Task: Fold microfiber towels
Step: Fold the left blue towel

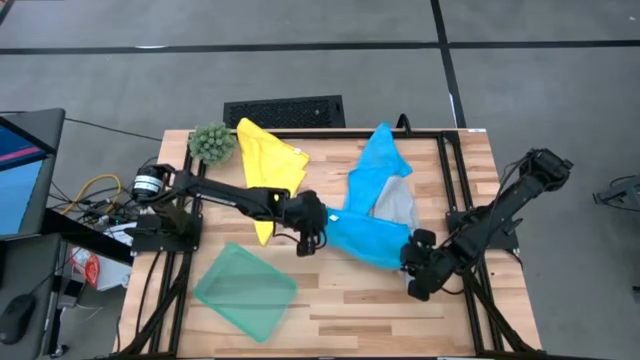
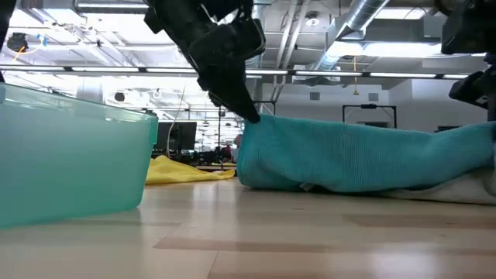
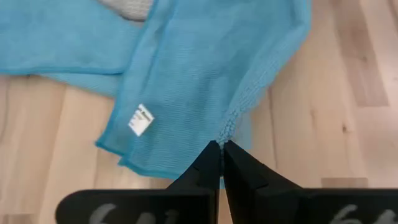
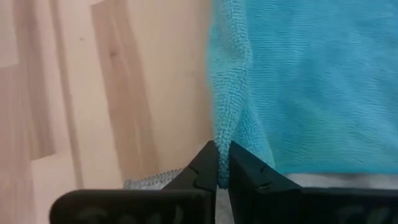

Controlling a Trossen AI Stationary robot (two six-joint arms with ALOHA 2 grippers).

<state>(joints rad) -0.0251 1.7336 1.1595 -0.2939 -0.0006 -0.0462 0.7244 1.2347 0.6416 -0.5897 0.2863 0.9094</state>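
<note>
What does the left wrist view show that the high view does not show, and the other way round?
Only the left wrist view clearly shows the small white label sewn on the blue towel, and the left gripper shut on that towel's edge.

Only the high view shows the yellow towel, the teal green bin, the fuzzy green plant ball and the right gripper at the blue towel's other end.

Both show the blue towel, a bit of the light grey towel and the wooden table.
</note>
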